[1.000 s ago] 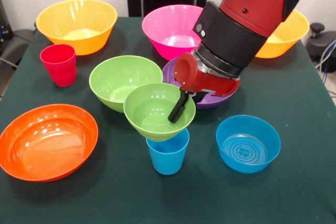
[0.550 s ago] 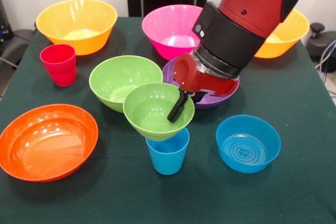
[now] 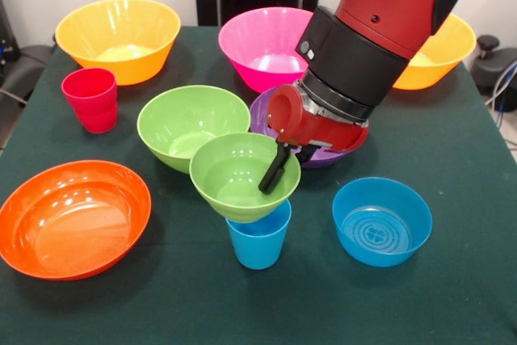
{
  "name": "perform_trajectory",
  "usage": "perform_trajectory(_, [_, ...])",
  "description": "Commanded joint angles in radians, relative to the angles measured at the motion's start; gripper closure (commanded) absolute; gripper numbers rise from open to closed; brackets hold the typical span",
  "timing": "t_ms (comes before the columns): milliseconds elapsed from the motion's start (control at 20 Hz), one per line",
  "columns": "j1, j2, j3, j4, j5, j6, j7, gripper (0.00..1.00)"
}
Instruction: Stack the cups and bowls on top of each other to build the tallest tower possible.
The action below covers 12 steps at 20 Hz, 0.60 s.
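Observation:
A small green bowl [image 3: 230,179] is held just above the mouth of the sky blue cup [image 3: 258,244] near the table's front middle, tilted slightly. My gripper [image 3: 280,166] is shut on the bowl's right rim. One black finger [image 3: 272,177] reaches down inside the bowl and the other is hidden behind the rim. The red cup [image 3: 90,98] stands alone at the left. The other bowls lie singly around the table. Nothing is stacked.
A lime green bowl [image 3: 182,123] touches the small one from behind. A purple bowl [image 3: 260,116] is mostly hidden under my wrist. Pink [image 3: 258,46] and two yellow-orange bowls [image 3: 117,38] [image 3: 440,58] line the back. The wide orange bowl [image 3: 73,216] sits front left, the blue bowl [image 3: 381,220] front right.
The gripper and the small green bowl have dropped slightly, so the bowl hangs lower over the blue cup. Nothing else has moved.

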<state>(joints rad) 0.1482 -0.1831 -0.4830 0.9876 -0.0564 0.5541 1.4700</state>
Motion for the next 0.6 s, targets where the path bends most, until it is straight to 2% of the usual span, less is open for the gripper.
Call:
perform_trajectory(50, [0.011,0.035,0.113,0.091,-0.006,-0.044,0.168,1.00])
perform_trajectory(600, [0.020,0.045,0.116,0.082,0.007,-0.038,0.198,1.00])
